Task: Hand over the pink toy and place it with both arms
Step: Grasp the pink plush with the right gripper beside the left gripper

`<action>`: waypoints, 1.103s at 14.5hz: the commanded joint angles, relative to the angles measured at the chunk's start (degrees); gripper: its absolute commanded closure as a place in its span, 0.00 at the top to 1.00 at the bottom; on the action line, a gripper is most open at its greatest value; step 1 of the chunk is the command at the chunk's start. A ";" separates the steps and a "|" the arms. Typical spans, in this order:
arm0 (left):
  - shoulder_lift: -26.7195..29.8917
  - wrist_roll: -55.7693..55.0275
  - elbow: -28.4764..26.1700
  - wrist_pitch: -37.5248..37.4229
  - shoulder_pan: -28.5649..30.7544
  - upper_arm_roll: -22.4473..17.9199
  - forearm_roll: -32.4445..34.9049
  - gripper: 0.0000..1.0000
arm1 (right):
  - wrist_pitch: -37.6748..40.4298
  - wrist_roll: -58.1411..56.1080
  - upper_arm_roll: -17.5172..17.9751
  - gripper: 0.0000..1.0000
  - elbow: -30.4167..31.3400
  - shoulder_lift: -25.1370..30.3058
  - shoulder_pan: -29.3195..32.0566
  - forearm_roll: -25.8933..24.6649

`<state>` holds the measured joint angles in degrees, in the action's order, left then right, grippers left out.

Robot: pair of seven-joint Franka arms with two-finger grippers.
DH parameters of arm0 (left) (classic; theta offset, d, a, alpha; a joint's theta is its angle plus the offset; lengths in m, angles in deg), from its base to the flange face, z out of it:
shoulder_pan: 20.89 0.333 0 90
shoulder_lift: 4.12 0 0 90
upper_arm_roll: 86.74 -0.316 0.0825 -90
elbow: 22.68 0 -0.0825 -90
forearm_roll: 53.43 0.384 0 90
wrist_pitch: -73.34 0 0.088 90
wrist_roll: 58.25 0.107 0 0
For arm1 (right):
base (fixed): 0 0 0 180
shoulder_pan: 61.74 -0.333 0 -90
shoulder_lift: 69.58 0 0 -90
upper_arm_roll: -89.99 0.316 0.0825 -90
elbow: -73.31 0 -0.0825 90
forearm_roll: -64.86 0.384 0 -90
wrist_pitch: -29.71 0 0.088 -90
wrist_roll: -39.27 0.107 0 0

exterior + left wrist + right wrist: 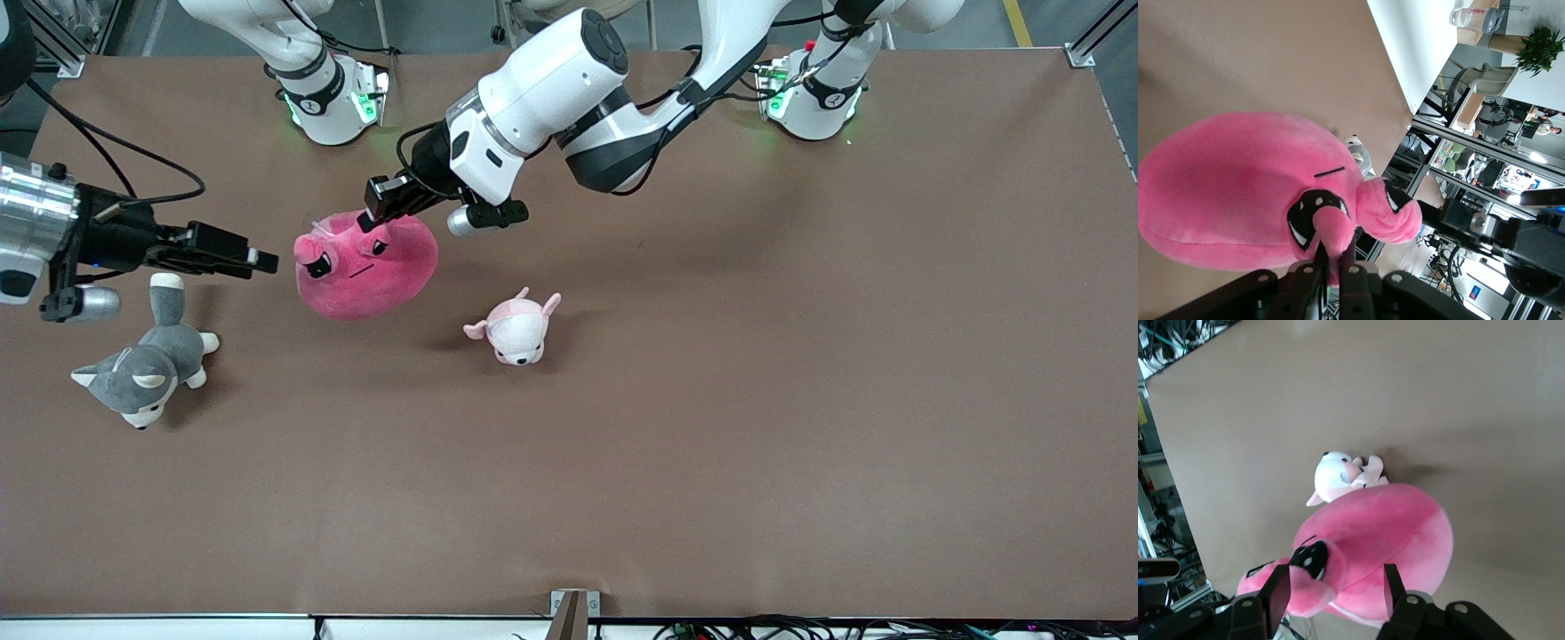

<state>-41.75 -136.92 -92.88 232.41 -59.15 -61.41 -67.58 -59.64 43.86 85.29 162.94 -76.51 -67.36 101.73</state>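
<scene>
The pink toy (364, 267), a big hot-pink plush with black angry eyes, hangs above the table toward the right arm's end. My left gripper (378, 209) reaches across from its base and is shut on the toy's small tuft, pinched between the fingers in the left wrist view (1335, 257). My right gripper (262, 260) is open and level with the toy, its tips just short of the toy's side. In the right wrist view the toy (1378, 540) fills the space ahead of the open gripper (1336, 593), with one bump between the fingers.
A small pale pink-and-white animal plush (516, 329) lies on the brown table (711, 400), nearer the front camera than the toy. A grey-and-white dog plush (147, 369) lies below the right gripper, near the table's end.
</scene>
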 commanded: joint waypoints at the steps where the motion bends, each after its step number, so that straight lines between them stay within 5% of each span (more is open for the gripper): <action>1: -0.87 -0.08 1.55 0.72 -0.23 0.16 -0.96 0.01 | 0.67 1.73 -0.31 0.64 -0.07 0.16 -1.94 1.28; 11: -0.96 0.09 1.46 0.72 0.03 -0.02 -0.96 0.01 | -0.04 0.95 -0.40 0.63 0.02 -1.68 -4.84 1.01; 13: -0.96 0.18 1.46 0.72 -0.06 -0.10 -0.96 0.01 | 0.14 0.86 -0.40 0.55 0.02 -2.03 -4.84 0.93; 16: -0.78 0.09 1.46 0.72 0.38 -0.10 -0.96 0.01 | 0.23 -0.01 -0.40 0.29 0.11 -2.03 -5.37 0.58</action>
<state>-42.03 -136.92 -92.88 232.45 -58.82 -61.64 -67.59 -59.51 44.44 85.36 162.93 -78.69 -71.81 101.83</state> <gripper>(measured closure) 0.921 0.568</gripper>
